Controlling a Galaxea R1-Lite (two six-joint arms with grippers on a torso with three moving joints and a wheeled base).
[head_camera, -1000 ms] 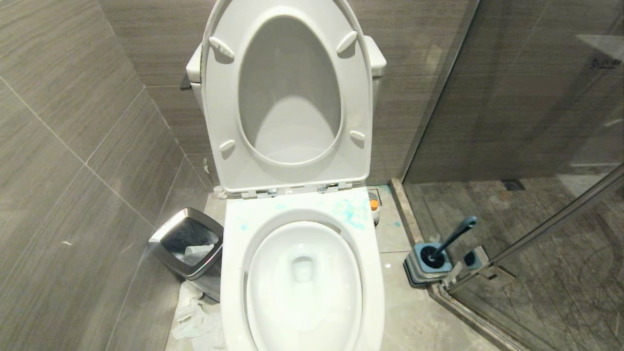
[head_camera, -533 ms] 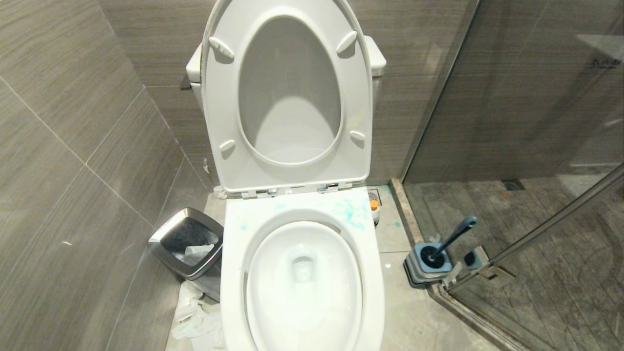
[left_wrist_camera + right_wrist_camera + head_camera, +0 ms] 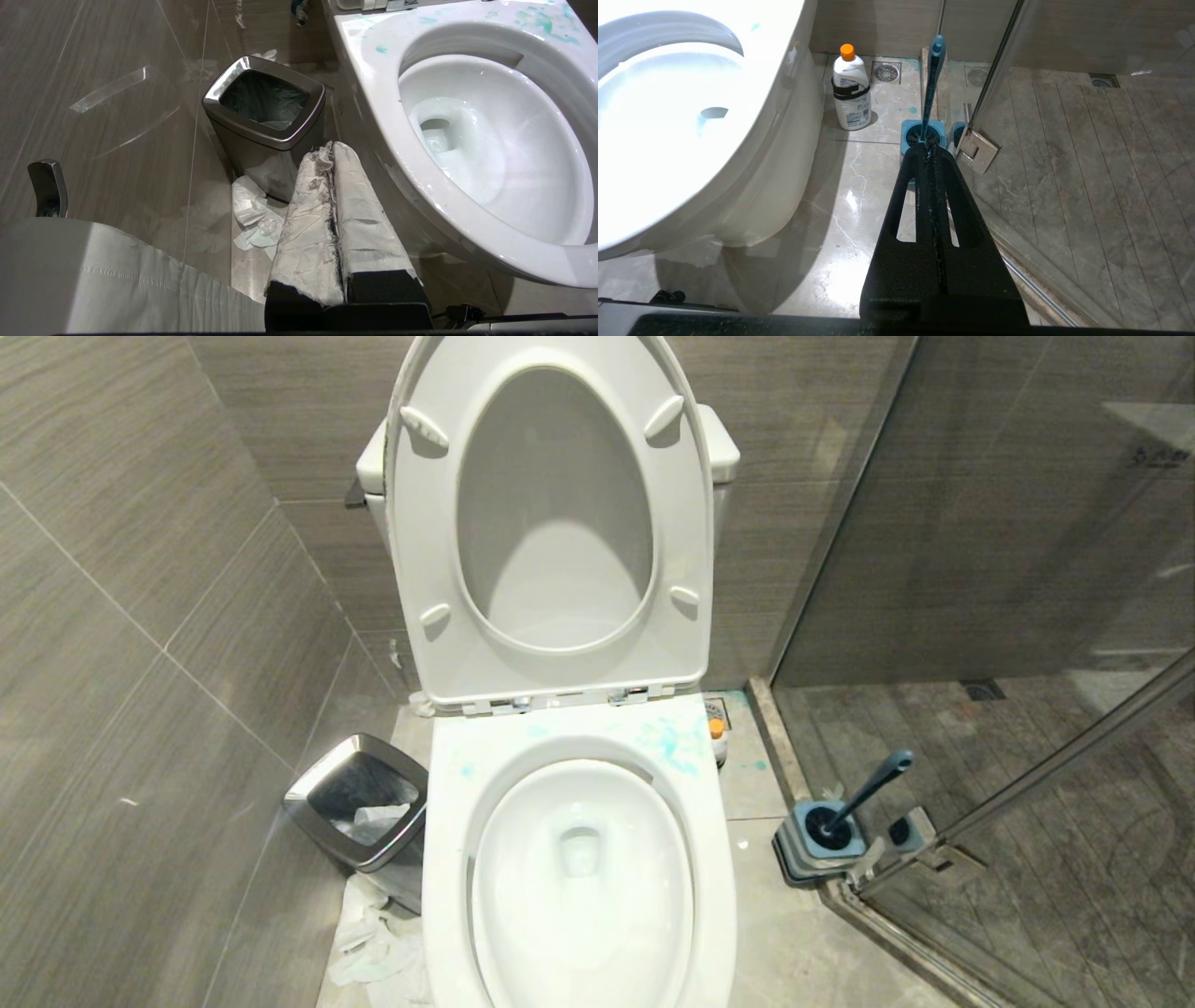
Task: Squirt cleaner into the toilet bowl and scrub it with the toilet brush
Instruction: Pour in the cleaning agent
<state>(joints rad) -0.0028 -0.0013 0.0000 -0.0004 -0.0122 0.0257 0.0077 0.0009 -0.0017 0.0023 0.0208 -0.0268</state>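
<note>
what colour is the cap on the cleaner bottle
Orange, on the white cleaner bottle; clearest in the right wrist view.

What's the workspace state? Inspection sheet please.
Surface: floor glossy, teal spots near the drain.
Job's things: toilet bowl open, seat up, teal smears on the rim; cleaner upright, capped, on the floor beside the toilet; toilet brush standing in its holder.
Clutter: waste bin left of the toilet, crumpled tissue at its base.
Grippers: left hand shut, empty, near the bin; right hand shut, empty, short of the brush.
Cables: nothing seen.
Surroundings: tiled walls, glass shower door on the right.
</note>
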